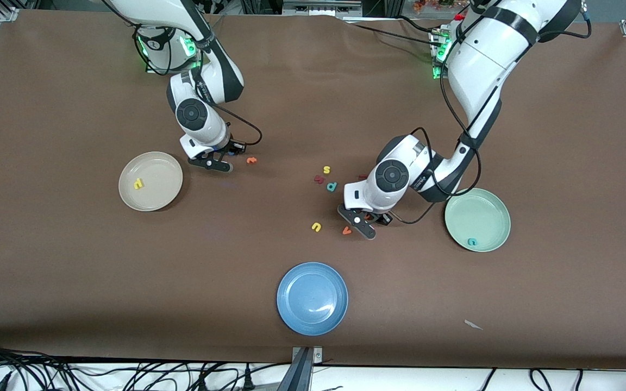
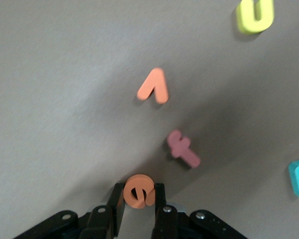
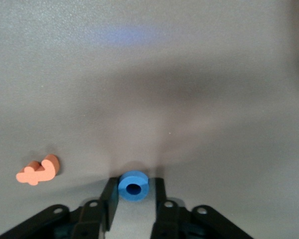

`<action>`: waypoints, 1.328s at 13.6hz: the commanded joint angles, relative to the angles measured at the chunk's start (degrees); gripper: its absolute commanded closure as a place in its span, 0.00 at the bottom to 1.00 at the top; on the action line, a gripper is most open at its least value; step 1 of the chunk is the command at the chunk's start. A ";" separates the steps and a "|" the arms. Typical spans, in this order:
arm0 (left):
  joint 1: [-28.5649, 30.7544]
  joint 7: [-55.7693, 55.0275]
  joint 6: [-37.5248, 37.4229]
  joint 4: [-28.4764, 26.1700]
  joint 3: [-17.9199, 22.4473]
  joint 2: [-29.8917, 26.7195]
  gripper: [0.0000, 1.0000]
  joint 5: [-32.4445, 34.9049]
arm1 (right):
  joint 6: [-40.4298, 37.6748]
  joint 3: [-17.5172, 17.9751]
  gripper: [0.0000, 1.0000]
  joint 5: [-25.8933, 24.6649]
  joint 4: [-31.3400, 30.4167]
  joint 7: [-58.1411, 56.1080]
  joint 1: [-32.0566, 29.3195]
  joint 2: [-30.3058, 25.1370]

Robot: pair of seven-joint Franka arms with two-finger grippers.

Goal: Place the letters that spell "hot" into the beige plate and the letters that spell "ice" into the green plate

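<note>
My left gripper [image 1: 365,221] [image 2: 139,186] is down at the table beside the green plate [image 1: 495,205], shut on the orange "e" [image 2: 138,190]. A teal "c" [image 1: 472,241] lies in that plate. My right gripper [image 1: 220,162] [image 3: 135,180] is low beside the beige plate [image 1: 155,163], open. The blue "o" [image 3: 133,185] sits between its fingers, touching one of them, with a thin gap to the other. The orange "t" [image 1: 251,160] [image 3: 39,171] lies just beside it. The yellow "h" [image 1: 138,184] lies in the beige plate.
An orange "v" [image 1: 346,230] [image 2: 153,88] and a yellow "u" [image 1: 317,227] [image 2: 255,15] lie close to my left gripper. Also close is a dark pink cross-shaped letter [image 2: 183,149]. A yellow "s" [image 1: 326,170], a dark red letter [image 1: 319,178] and a teal letter [image 1: 332,187] cluster mid-table. A blue plate [image 1: 312,298] stands nearest the front camera.
</note>
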 commanded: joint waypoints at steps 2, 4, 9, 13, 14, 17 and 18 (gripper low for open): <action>4.02 -1.16 -10.58 0.13 0.11 -5.97 0.93 1.63 | 0.72 0.49 0.88 0.39 -1.56 0.39 -0.38 -1.29; 8.14 -0.29 -14.98 0.13 0.11 -8.16 0.93 1.72 | 0.28 0.58 0.92 0.39 -1.30 0.48 -0.38 -1.37; 18.61 6.92 -17.11 -0.92 0.20 -8.27 0.92 1.72 | -21.80 -3.79 0.92 -0.57 11.06 1.36 -0.47 -3.13; 22.40 7.19 -16.50 -1.54 0.90 -5.98 0.84 1.81 | -32.15 -13.81 0.92 -3.82 17.95 -14.49 -0.99 -2.35; 22.40 7.19 -16.50 -1.54 0.90 -5.98 0.43 1.81 | -32.06 -16.36 0.92 -4.09 17.95 -19.42 -1.08 -1.39; 21.61 7.01 -17.20 -1.19 0.12 -7.47 0.00 1.72 | -29.53 -22.34 0.92 -4.01 17.60 -32.87 -1.78 3.71; 21.35 6.84 -17.46 -1.19 -0.76 -8.17 0.00 1.72 | -28.12 -22.45 0.92 -4.10 17.34 -34.92 -2.75 5.20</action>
